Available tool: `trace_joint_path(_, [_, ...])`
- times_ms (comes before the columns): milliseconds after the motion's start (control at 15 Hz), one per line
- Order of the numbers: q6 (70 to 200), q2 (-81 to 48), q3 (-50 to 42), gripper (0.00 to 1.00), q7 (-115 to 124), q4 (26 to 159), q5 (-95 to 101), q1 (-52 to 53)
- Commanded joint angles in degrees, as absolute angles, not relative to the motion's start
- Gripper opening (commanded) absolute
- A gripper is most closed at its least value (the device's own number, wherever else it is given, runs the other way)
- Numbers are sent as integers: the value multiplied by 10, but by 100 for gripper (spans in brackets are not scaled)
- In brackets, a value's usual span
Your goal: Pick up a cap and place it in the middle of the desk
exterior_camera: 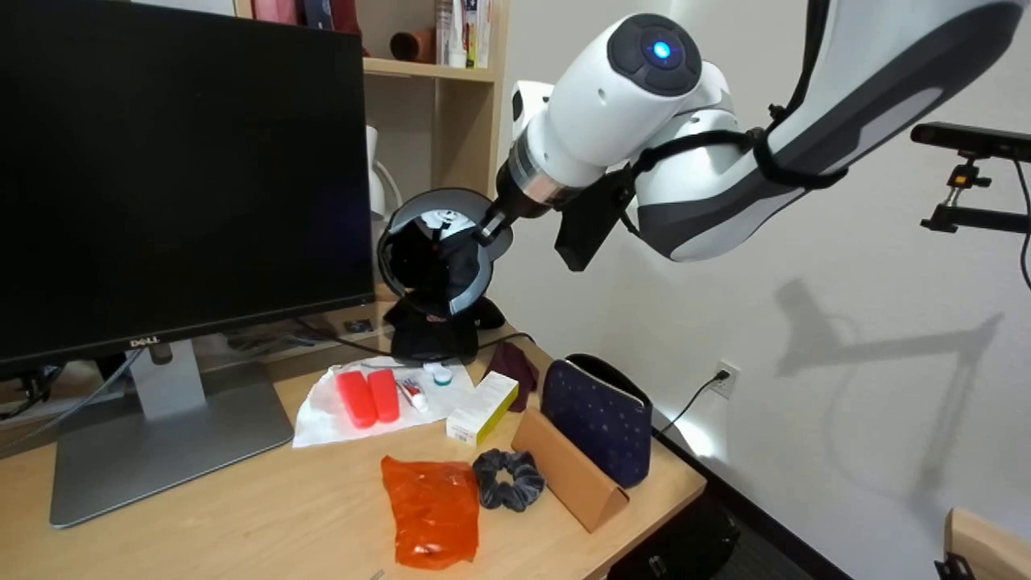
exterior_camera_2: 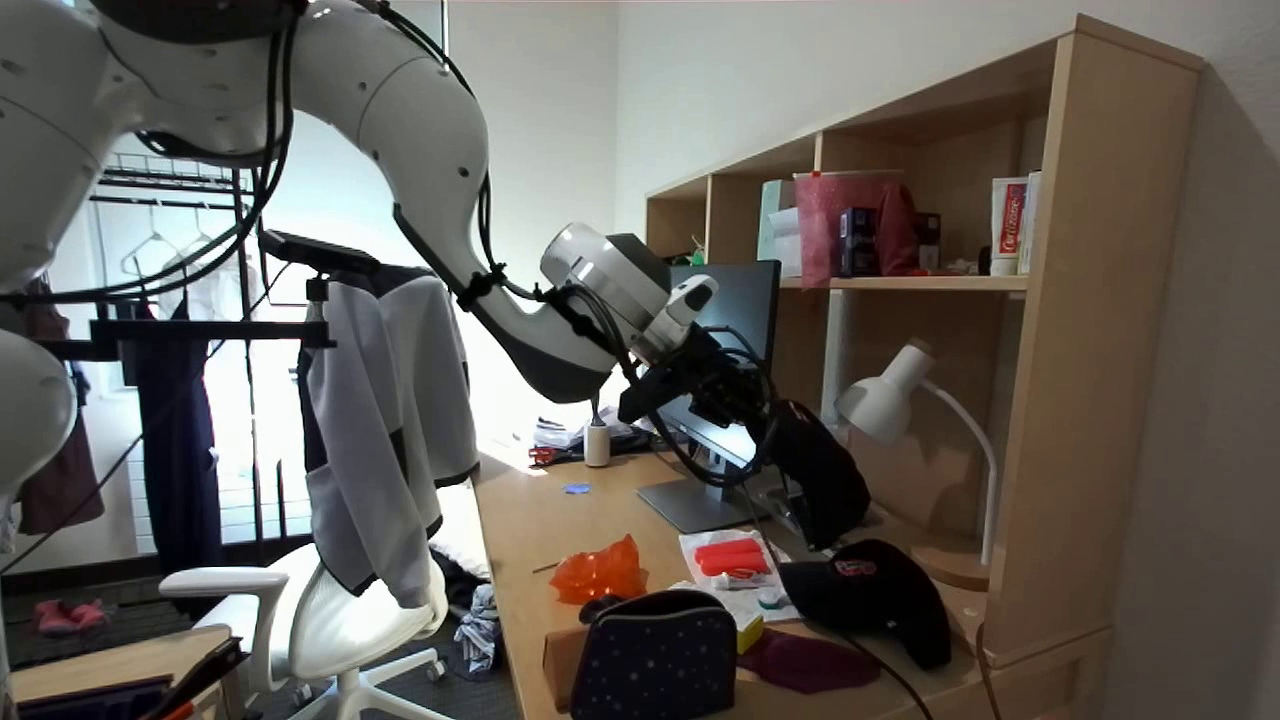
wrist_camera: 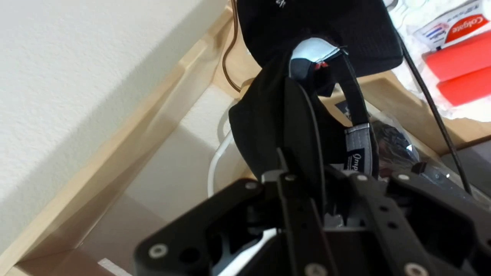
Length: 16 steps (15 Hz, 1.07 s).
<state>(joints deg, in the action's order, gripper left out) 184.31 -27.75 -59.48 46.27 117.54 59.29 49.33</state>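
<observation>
Hanging by its brim, pinched in the gripper point(exterior_camera: 487, 229), the cap point(exterior_camera: 451, 266) is above the desk point(exterior_camera: 266, 524), near a black cap point(exterior_camera: 435, 334). Its dark hollow shows in an exterior view, edged by a pale grey band. On the tan desk lie orange plastic point(exterior_camera: 435, 515) and a dark scrunchie point(exterior_camera: 528, 483); a monitor point(exterior_camera: 185, 177) stands there, a pale wall point(exterior_camera: 709, 290) beyond.

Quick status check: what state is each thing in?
Held baseball cap: in the air
Gripper: shut on its brim
Black baseball cap: lying on the desk
Dell monitor: standing, screen dark
Arm light: lit blue
White desk lamp: head tilted down
Navy dotted pouch: standing upright
Orange plastic bag: crumpled
Grey scrunchie: lying flat
Power plug: plugged in
</observation>
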Motion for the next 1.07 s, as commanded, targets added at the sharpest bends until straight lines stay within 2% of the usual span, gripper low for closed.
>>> trace_joint_path(0, [1703, -180, -542, 8, 407, 1237, 579, 500])
trace_joint_path(467, [1472, 1, -535, 7, 331, 1285, 528, 559])
trace_joint_path(533, [1446, 44, -430, 7, 319, 1286, 543, 468])
trace_joint_path(667, [1429, 61, -359, 8, 328, 1284, 567, 413])
trace_joint_path(733, [1452, 14, -315, 9, 337, 1269, 539, 357])
trace_joint_path(867, [1444, 41, -266, 9, 331, 1273, 539, 318])
trace_joint_path(1000, [1445, 46, -260, 9, 330, 1276, 540, 311])
